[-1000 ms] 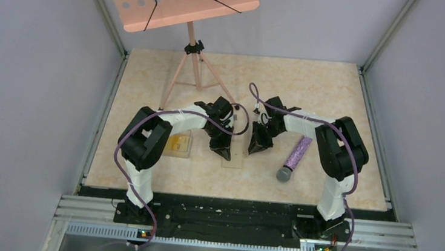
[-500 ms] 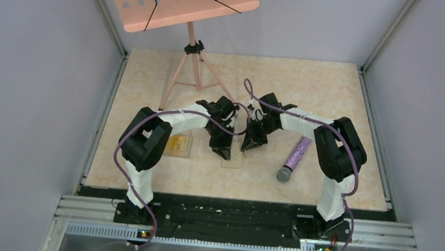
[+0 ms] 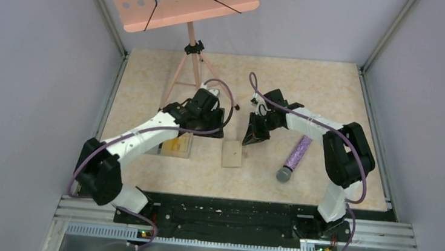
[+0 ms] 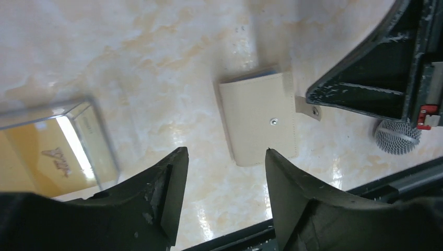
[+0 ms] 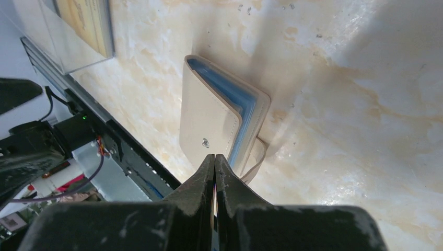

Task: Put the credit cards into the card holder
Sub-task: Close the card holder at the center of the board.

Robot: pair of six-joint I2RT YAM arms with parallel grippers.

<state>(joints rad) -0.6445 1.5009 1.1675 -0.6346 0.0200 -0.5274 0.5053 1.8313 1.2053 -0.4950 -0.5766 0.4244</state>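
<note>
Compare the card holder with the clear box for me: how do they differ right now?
The card holder is opaque tan and folded, blue showing at its edge; the clear box is see-through. The box holds a yellow credit card; no card shows in the holder. Both lie flat on the table, ungripped.

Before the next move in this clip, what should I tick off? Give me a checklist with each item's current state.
1. Left jaws open and empty: ok.
2. Right jaws shut, holding nothing: ok.
3. Card holder opened for loading: not ok; it lies folded on the table, strap unsnapped, blue showing only at one edge.
4. Credit cards within view: ok for a gold card in the clear box; how many are there, cannot tell.
5. Any card already in the holder: cannot tell.
6. Microphone apart from the card holder: ok.
</note>
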